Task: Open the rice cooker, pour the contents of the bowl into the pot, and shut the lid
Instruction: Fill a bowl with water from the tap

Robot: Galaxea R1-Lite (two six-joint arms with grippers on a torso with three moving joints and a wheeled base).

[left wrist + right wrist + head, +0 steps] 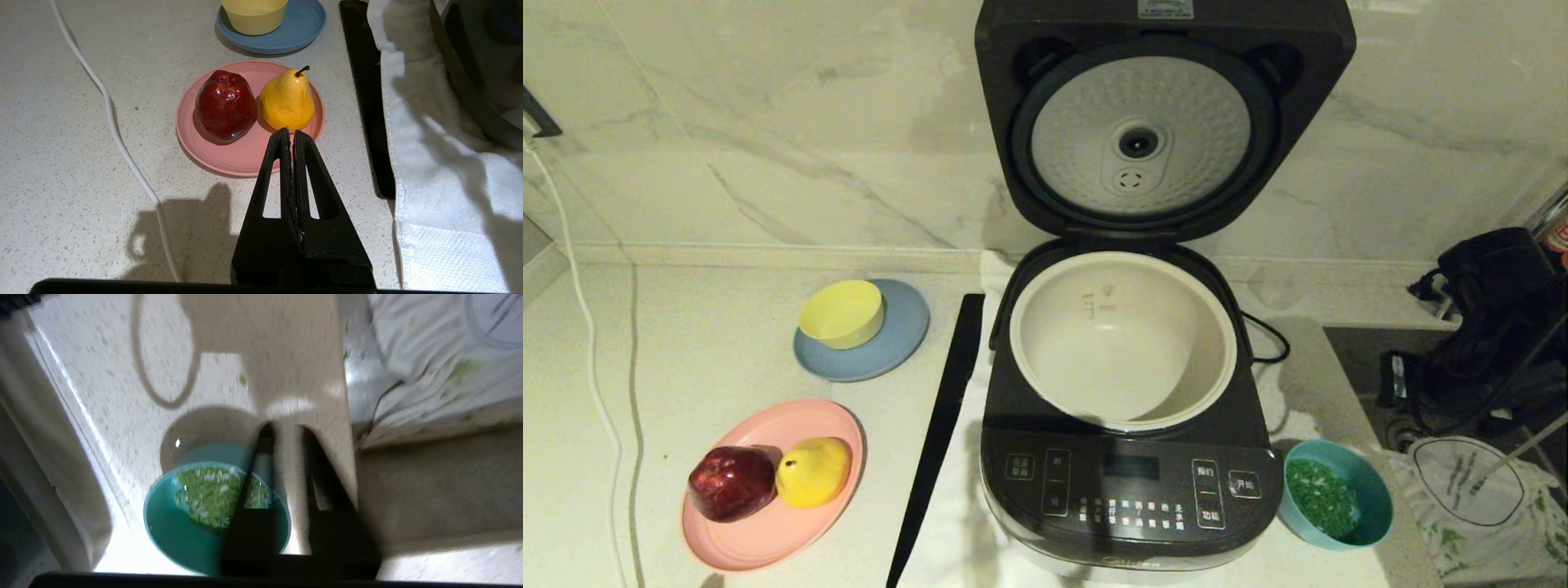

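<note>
1. Firstly, at the far left of the head view a white cable [580, 310] runs down the counter [686, 343]. Next to it stands a pink plate [768, 539] with a red apple [733, 482] and a yellow pear [814, 471], and behind that a yellow bowl [841, 313] sits on a grey-blue plate [894, 347].
2. The left claw [291, 132] is not seen in the head view. Its wrist view shows it hanging above the counter near the pink plate, with the two fingers pressed together and nothing between them. I judge this arm to be idle.
3. Further right, a black strip [943, 425] lies along the edge of a white towel [956, 523]. The rice cooker [1127, 490] stands on this towel.
4. The lid [1160, 122] is fully up, with its dimpled silver disc facing forward. The white pot [1123, 339] is uncovered and looks empty, so the opening step is done.
5. Just beside the cooker's front right corner is the teal bowl [1335, 504], upright on the counter, with the chopped green contents [1321, 496] inside.
6. The right claw [288, 430] appears in the head view and in its wrist view, above the bowl's far rim. Its fingers are a little apart and hold nothing.
7. The step in hand seems to be the reach for the bowl. The next move calls for setting one finger inside the rim and one outside, then closing firmly and keeping the bowl level until it is over the pot.
8. At the far right, beyond the counter edge, is a white printed bag [1470, 498].
</note>
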